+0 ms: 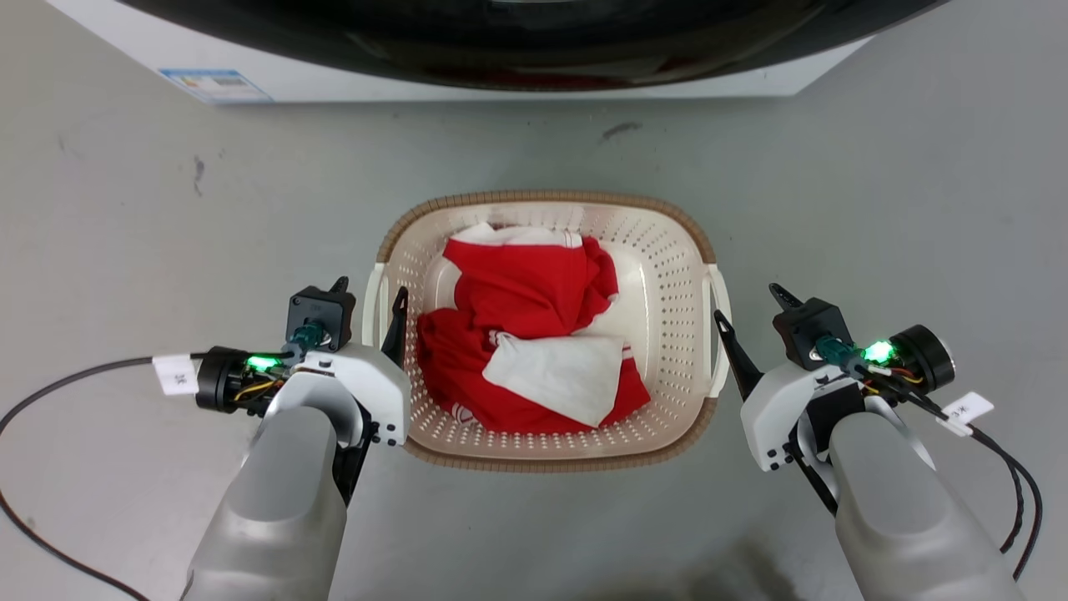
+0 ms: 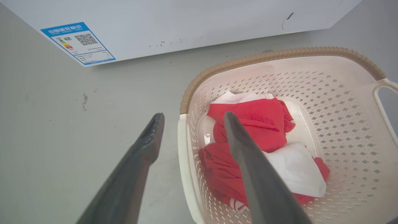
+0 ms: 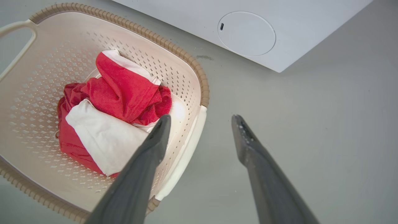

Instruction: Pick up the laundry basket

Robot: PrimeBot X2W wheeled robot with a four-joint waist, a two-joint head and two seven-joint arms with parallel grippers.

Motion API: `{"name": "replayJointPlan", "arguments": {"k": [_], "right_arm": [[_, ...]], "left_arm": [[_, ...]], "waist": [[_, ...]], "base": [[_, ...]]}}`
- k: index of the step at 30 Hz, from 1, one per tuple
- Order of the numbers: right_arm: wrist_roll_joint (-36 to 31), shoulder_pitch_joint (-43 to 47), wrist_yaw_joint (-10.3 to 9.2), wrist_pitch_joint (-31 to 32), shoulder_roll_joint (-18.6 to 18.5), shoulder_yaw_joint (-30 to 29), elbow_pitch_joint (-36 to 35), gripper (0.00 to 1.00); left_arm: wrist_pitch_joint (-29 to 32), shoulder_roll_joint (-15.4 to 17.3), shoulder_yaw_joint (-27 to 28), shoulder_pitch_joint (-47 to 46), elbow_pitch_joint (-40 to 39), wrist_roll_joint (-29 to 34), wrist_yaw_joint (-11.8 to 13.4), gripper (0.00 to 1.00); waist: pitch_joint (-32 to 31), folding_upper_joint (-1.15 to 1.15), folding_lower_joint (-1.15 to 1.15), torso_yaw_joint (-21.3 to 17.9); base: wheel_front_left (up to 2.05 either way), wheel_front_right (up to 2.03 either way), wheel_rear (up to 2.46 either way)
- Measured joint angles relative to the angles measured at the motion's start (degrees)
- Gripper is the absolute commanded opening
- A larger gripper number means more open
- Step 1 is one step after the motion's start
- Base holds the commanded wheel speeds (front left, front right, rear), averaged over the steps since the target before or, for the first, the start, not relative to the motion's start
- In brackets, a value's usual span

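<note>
The laundry basket point(image 1: 667, 275) stands on the grey floor before me, cream and perforated with a brown woven rim, holding red and white clothes point(image 1: 534, 334). My left gripper point(image 1: 370, 294) is open at the basket's left handle point(image 1: 373, 300). In the left wrist view the left gripper point(image 2: 193, 115) straddles that handle point(image 2: 183, 149), one finger over the floor and one over the basket point(image 2: 342, 124). My right gripper point(image 1: 747, 302) is open at the right handle point(image 1: 716, 309). The right gripper point(image 3: 201, 117) likewise straddles the handle point(image 3: 186, 152) of the basket point(image 3: 37, 62). I cannot tell if any finger touches.
A white washing machine point(image 1: 334, 83) with a dark door stands just beyond the basket, also seen as the machine's base point(image 2: 186, 25) and panel point(image 3: 279, 31). Black cables point(image 1: 67, 376) trail from both wrists over the floor. Bare floor lies either side of the basket.
</note>
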Motion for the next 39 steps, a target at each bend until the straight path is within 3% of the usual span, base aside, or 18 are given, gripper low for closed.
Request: {"name": "replayJointPlan", "arguments": {"k": [7,26,27,28,29,30,39], "right_arm": [[0.4,-5.8,0.0,0.0,0.0,0.9,8.8,1.0],[5.9,-13.0,0.0,0.0,0.0,4.5,20.3,1.0],[6.4,-13.3,0.0,0.2,0.0,5.0,20.8,0.92],[6.7,-13.5,0.0,0.2,0.0,5.1,20.9,0.26],[6.7,-13.6,0.0,0.2,0.0,5.2,21.0,0.0],[6.7,-13.8,0.0,0.2,0.0,5.3,21.1,0.0],[8.4,-14.2,-0.1,0.3,-0.1,6.1,21.8,0.0]], "left_arm": [[0.0,-0.3,-1.2,-4.4,6.1,0.1,-0.3,1.0],[0.0,-1.1,-4.4,-10.9,16.1,-0.5,-1.2,1.0],[0.0,-1.2,-4.9,-11.7,17.4,-0.7,-1.5,1.0],[0.0,-1.2,-5.1,-11.8,17.9,-0.8,-1.5,0.8],[0.0,-1.3,-5.3,-11.9,18.1,-0.8,-1.5,0.05],[0.0,-1.3,-5.4,-12.0,18.2,-0.9,-1.5,0.0],[0.0,-1.8,-6.5,-12.4,19.1,-2.8,-1.9,0.0]], "waist": [[4.0,0.0,0.0,0.3],[11.7,0.0,0.0,1.0],[12.1,0.0,0.0,1.0],[12.1,0.0,0.0,1.0],[12.2,0.0,0.0,1.0],[12.2,0.0,0.0,1.0],[9.6,0.0,0.0,1.5]], "base": [[0.0,0.0,0.0],[0.0,0.0,0.0],[0.0,0.0,0.0],[0.0,0.0,0.0],[0.0,0.0,0.0],[0.0,0.0,0.0],[0.0,0.0,0.0]]}}
